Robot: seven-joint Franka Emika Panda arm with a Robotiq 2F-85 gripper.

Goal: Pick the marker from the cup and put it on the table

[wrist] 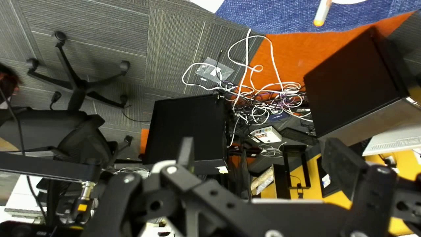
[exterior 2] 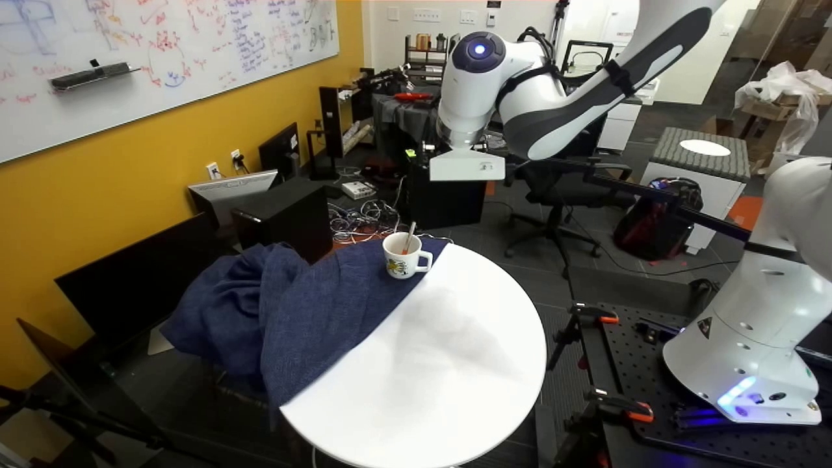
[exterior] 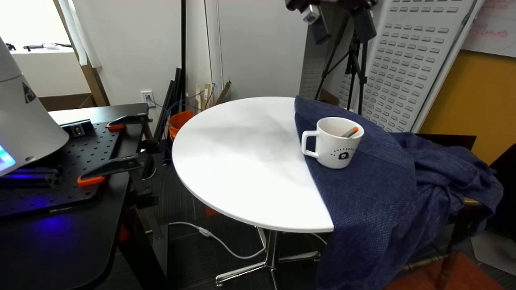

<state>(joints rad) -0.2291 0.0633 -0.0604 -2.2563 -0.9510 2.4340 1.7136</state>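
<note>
The marker [exterior: 349, 132] is a thin light stick with an orange end. It leans inside the white cup [exterior: 336, 149] and pokes above its rim; it also shows in an exterior view [exterior 2: 410, 237] and in the wrist view [wrist: 322, 13]. The cup [exterior 2: 398, 265] stands upright on the dark blue cloth [exterior: 375, 193] over the round white table [exterior: 242, 161]. Only a sliver of the cup [wrist: 348, 1] shows at the wrist view's top edge. My gripper [exterior: 342, 37] is open and empty, well above and apart from the cup. Its fingers [wrist: 258, 146] are wide apart in the wrist view.
A black workbench [exterior 2: 591, 377] with orange-tipped clamps carries the arm's base beside the table. The cloth [exterior 2: 331, 312] drapes off the table. Tangled cables [wrist: 263, 95], black computer boxes [wrist: 187, 128] and an office chair [exterior 2: 552, 188] stand on the floor beyond.
</note>
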